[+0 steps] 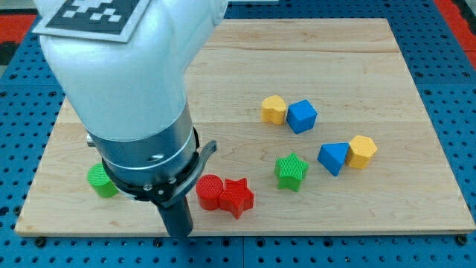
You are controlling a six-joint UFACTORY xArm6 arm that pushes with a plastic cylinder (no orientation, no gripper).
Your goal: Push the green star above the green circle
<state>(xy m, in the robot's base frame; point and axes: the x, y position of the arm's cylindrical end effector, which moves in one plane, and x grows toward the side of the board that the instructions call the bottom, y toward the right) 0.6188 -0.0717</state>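
The green star [291, 171] lies on the wooden board right of centre, toward the view's bottom. The green circle [100, 180] sits at the view's lower left, partly hidden behind the arm's big grey and black body. My tip [178, 232] is at the board's bottom edge, right of the green circle and just left of the red circle. It is well left of the green star and touches neither green block.
A red circle [210, 192] and a red star [236, 197] touch each other between my tip and the green star. A yellow heart [274, 109] and blue cube [302, 116] sit above it. A blue triangle [333, 158] and yellow hexagon [361, 151] lie right of it.
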